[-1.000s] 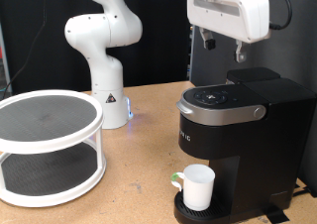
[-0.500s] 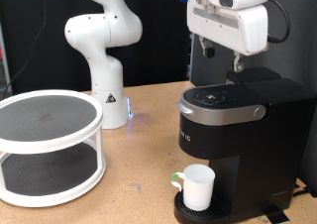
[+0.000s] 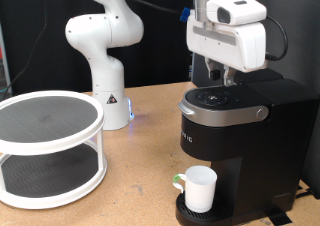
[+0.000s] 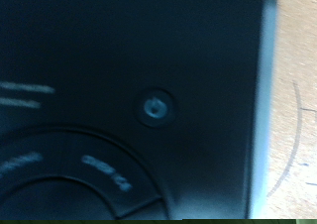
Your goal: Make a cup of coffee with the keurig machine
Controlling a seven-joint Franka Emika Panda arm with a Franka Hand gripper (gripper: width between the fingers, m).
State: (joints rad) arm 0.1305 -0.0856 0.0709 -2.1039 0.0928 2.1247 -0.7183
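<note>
Hovering your hand (image 3: pixel 222 78), fingers unreadable as wide or narrow, over the keurig machine (image 3: pixel 245 146) while the cup (image 3: pixel 200 189) is sitting on its drip base at 6 o'clock, you are risking an off-centre press skidding past the power button (image 4: pixel 157 108).

White cup (image 3: pixel 200 189), black keurig machine (image 3: pixel 240 151) with silver-grey lid handle (image 3: pixel 228 114).

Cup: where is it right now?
In the exterior view, the cup stands at bottom centre on the keurig's round drip base, under its brew head; the tool hovers above the machine's top.
</note>
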